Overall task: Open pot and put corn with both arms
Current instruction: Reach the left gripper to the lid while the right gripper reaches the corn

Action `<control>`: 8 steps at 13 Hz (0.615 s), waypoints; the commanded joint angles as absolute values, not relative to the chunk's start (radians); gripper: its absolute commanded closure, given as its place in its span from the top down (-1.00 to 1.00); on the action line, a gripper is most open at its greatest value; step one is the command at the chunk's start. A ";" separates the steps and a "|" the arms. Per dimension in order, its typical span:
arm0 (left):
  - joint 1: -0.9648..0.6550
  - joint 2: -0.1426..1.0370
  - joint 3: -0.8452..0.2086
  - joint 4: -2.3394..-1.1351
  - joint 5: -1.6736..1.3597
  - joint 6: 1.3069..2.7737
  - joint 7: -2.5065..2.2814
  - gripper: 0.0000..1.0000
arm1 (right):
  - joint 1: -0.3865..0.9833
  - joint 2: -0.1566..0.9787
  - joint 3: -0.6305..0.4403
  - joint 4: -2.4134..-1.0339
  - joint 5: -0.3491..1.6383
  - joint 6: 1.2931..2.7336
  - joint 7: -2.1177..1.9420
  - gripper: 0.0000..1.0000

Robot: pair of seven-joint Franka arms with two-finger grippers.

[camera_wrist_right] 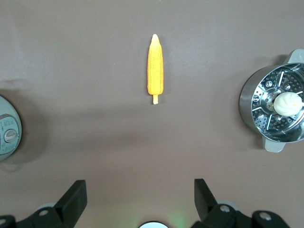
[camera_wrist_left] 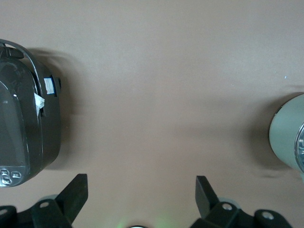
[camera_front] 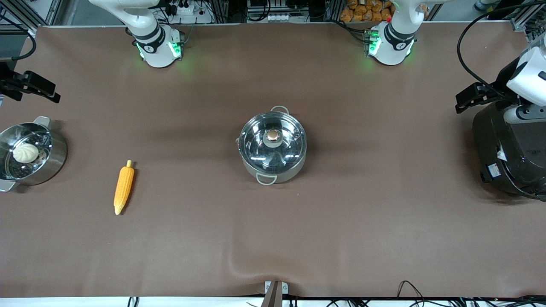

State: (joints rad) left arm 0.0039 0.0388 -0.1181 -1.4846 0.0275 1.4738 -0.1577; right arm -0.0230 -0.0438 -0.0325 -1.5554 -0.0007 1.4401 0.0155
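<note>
- The pot (camera_front: 272, 147) sits mid-table with its glass lid (camera_front: 273, 138) on. The corn (camera_front: 123, 187) lies flat, well apart from it toward the right arm's end, nearer the front camera.
- That lid looks smooth and breakable; its copper knob (camera_front: 273, 135) seems the only sound place to pinch.
- The corn looks light and ridged, likely easy to grip across its middle.
- The left gripper (camera_wrist_left: 142, 190) hangs spread and empty above bare cloth between pot and rice cooker (camera_wrist_left: 26, 128).
- The right gripper (camera_wrist_right: 140, 192) hangs likewise unclenched, the corn beneath it.
- Both the front and right wrist views show the steamer pot (camera_wrist_right: 275, 107) with its bun (camera_wrist_right: 287, 103) from above; only the front view shows lid and knob whole.
</note>
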 commanded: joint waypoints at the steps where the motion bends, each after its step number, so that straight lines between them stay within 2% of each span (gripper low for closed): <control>1: 0.014 0.028 -0.121 -1.476 0.023 1.453 -0.138 1.00 | -0.026 -0.063 -0.026 -1.563 -0.008 1.431 0.031 1.00; 8: -0.003 0.032 -0.136 -1.448 0.012 1.451 -0.140 1.00 | -0.028 -0.051 -0.028 -1.578 0.000 1.440 0.025 1.00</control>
